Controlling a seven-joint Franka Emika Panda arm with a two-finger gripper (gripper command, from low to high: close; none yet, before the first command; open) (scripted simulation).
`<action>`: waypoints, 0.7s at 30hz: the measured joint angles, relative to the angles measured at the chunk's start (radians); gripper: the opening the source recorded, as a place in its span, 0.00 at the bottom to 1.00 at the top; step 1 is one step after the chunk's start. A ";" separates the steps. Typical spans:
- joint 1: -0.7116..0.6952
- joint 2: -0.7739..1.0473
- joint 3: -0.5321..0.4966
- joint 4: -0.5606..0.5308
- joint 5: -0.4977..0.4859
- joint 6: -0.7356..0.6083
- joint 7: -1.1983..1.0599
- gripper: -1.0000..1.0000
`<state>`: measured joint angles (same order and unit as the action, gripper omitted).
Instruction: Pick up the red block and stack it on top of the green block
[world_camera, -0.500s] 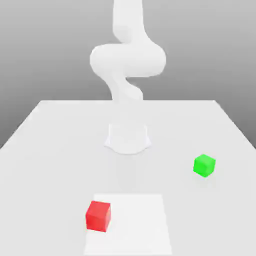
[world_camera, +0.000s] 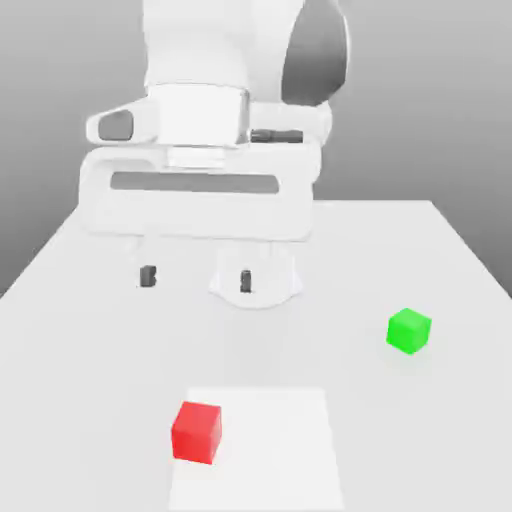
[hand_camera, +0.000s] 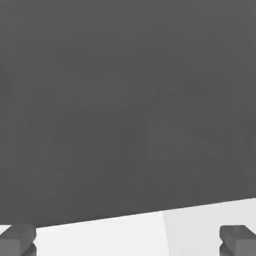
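Note:
The red block (world_camera: 196, 432) rests on the table near the front, on the left edge of a paler square patch. Further back, on the exterior view's right, sits the green block (world_camera: 409, 330). My gripper (world_camera: 197, 278) hangs high over the table's middle, well above and behind the red block, with its two dark fingertips (world_camera: 148, 276) spread wide apart and nothing between them. In the hand view my gripper (hand_camera: 128, 240) shows both pads (hand_camera: 18, 239) far apart over the pale table surface.
The white table (world_camera: 90, 330) stretches wide around both blocks. A paler square patch (world_camera: 270, 450) lies at the front. The arm's round base (world_camera: 275, 285) stands behind the gripper at the table's middle.
The hand has swung forward and down into close view, now covering much of the arm behind it. Both blocks stay where they were.

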<state>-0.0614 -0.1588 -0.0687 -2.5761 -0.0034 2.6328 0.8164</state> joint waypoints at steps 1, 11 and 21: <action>-0.003 0.036 -0.004 -0.016 0.002 0.019 -0.001 0.50; -0.054 0.399 0.016 -0.077 0.054 0.261 -0.034 0.50; -0.057 0.390 0.018 -0.079 0.047 0.253 -0.029 0.00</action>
<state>-0.1188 0.2312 -0.0502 -2.6550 0.0438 2.8857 0.7874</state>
